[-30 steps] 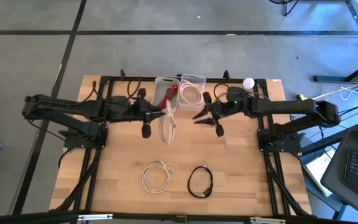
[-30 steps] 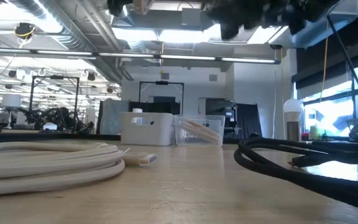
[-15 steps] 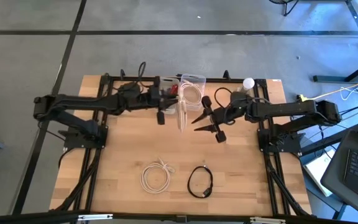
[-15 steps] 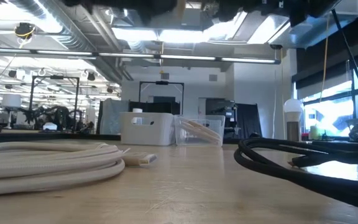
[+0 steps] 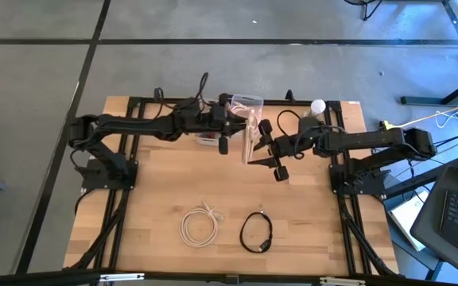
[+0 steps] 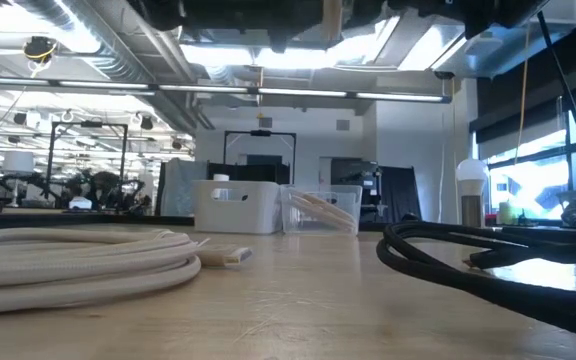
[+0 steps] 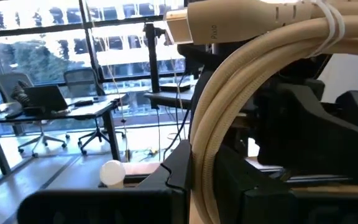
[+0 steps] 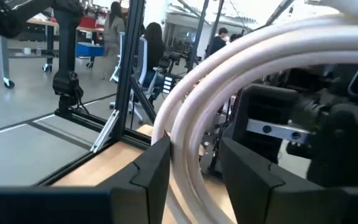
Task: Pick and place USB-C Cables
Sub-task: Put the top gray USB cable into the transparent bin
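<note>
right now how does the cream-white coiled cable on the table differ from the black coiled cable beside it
The cream-white coiled cable is pale with several wound turns; the black coiled cable is dark, a thinner open ring. The cream one lies nearer the left arm's side, the black nearer the right's. Both rest flat on the wooden table, untouched.

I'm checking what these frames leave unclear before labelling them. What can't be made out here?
- High view: contents of the white bin, covered by the left arm.
- Low view: both grippers, cut off by the top edge.
- Wrist views: where the cream cable hangs over the clear bin.
</note>
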Robot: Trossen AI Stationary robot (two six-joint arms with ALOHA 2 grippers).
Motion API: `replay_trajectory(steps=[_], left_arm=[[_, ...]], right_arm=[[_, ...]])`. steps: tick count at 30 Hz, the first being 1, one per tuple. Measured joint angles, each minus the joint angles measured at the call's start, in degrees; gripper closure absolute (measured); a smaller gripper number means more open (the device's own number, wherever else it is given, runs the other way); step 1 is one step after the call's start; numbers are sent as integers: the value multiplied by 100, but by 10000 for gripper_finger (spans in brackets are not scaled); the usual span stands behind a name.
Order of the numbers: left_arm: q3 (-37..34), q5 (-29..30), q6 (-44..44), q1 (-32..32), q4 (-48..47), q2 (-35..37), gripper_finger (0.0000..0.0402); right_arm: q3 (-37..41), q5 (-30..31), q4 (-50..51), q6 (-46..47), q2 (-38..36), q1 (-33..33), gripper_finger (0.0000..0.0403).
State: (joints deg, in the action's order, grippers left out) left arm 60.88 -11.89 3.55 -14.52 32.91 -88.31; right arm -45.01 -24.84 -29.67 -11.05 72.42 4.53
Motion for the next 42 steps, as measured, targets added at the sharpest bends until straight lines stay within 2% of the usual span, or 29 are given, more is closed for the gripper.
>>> replay_trajectory(steps=[5, 11, 14, 16, 19, 20, 23, 29, 34, 37, 42], left_arm=[[351, -59, 136, -60, -248, -281, 370], [420, -337, 69, -190, -348, -396, 370], [420, -350, 29, -192, -351, -398, 370], [420, -288, 28, -179, -334, -398, 370], [420, -272, 61, -179, -317, -401, 370], [420, -268, 68, -177, -317, -401, 367], [420, -286, 82, -177, -339, -383, 336], [420, -298, 175, -166, -666, -116, 248], [424, 282, 383, -160, -1223, 247, 183], [424, 567, 598, -160, -1799, 575, 162], [424, 919, 668, -160, -2192, 1091, 157]], right_arm=[[0, 23, -46, 332, 3, -114, 261], [7, 31, -41, 426, 4, -231, 261], [7, 225, -41, 447, 4, -237, 266], [7, 443, -33, 461, 4, -243, 287], [7, 518, 30, 484, 4, -249, 356], [7, 525, 60, 469, 4, -247, 366], [7, 673, 111, 463, 4, -249, 365], [7, 965, 584, 246, -203, -227, 365], [7, 1602, 1255, -3, -710, -214, 365], [4, 2028, 1969, -79, -977, -154, 365], [9, 2047, 2648, 33, -1014, 179, 365]])
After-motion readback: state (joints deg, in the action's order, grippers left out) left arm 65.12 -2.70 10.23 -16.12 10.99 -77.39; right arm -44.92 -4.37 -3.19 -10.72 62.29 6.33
